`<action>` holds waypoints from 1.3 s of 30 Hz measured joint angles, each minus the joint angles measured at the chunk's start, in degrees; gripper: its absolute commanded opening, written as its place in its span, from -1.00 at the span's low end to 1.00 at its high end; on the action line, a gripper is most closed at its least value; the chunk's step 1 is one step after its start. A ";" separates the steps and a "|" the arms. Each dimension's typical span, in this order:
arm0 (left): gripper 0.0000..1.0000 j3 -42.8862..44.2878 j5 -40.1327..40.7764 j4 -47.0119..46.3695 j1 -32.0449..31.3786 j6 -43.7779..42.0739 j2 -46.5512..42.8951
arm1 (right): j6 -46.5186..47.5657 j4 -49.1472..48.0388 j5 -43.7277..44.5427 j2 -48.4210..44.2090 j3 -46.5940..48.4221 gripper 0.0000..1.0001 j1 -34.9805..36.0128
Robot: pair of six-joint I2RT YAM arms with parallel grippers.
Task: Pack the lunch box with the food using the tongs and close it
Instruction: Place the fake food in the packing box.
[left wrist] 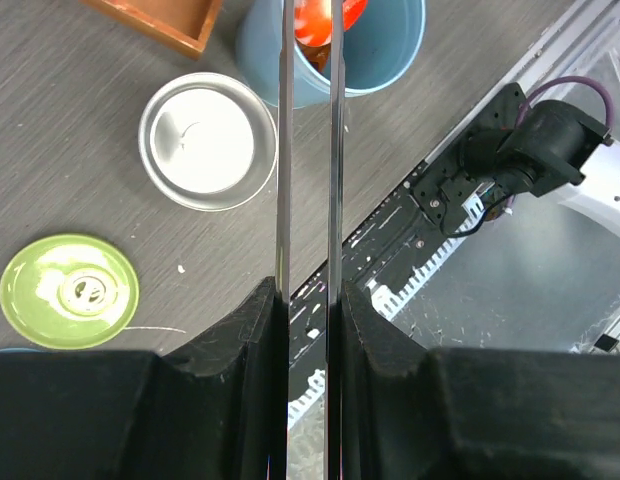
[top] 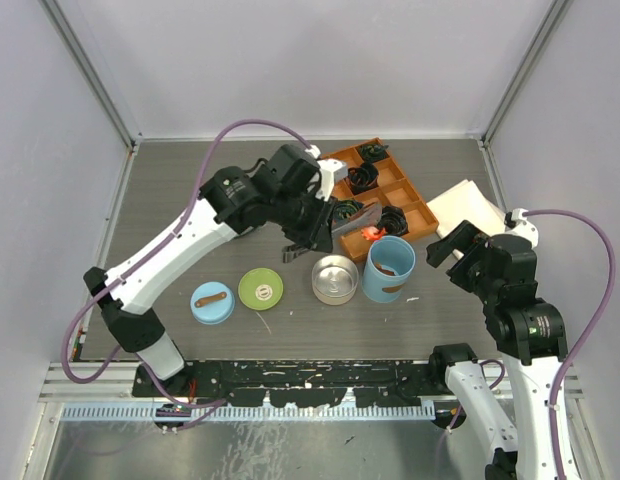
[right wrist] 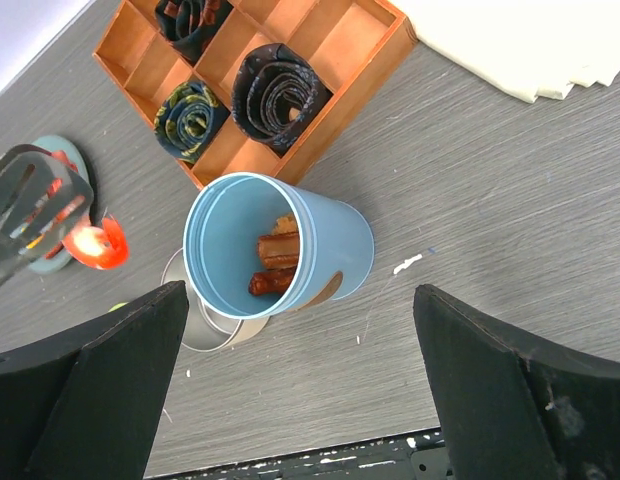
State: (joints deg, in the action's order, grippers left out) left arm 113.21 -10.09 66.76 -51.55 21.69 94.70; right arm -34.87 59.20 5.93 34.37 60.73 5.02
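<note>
My left gripper point(top: 315, 228) point(left wrist: 308, 300) is shut on the grey tongs point(left wrist: 283, 150), whose two arms run straight out from its fingers. The tong tips pinch a red piece of food point(left wrist: 315, 20) point(right wrist: 95, 245) just beside and above the rim of the open light-blue cylinder point(top: 388, 268) point(right wrist: 280, 250). Brown food chunks point(right wrist: 275, 262) lie inside that cylinder. The round steel tin point(top: 335, 278) point(left wrist: 205, 140) stands empty next to it. The green lid point(top: 260, 288) point(left wrist: 70, 290) and blue lid point(top: 212, 302) lie on the table to the left. My right gripper point(top: 455, 245) point(right wrist: 310, 400) is open, holding nothing, to the right of the cylinder.
An orange compartment tray point(top: 380, 195) point(right wrist: 260, 80) with black coils stands behind the cylinder. A folded white cloth point(top: 470, 208) point(right wrist: 520, 40) lies at the right. A teal plate point(right wrist: 65, 152) shows partly behind the tong tips.
</note>
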 measured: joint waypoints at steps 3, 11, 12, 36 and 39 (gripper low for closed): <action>-0.79 0.26 0.94 -0.61 -2.64 0.26 0.70 | 0.00 0.00 0.35 -0.02 0.00 0.99 0.00; -0.76 3.58 4.44 -0.31 -6.95 0.20 6.64 | -0.02 0.04 1.27 -0.31 0.00 0.99 0.00; -0.76 3.58 4.66 -0.22 -7.32 0.17 7.02 | -0.04 0.04 1.53 -0.57 0.00 0.99 0.00; -0.29 6.05 6.10 1.25 -9.18 -1.11 10.08 | -1.29 0.85 3.02 -1.51 0.02 0.99 0.00; -0.23 6.95 5.81 1.16 -9.18 -1.33 10.08 | -1.29 0.85 3.02 -1.51 0.02 0.99 0.00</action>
State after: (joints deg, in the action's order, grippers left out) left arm 120.16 -4.27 67.92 -60.73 20.36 104.77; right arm -36.16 60.05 8.95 32.86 60.75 5.02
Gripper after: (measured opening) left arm 0.365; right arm 0.997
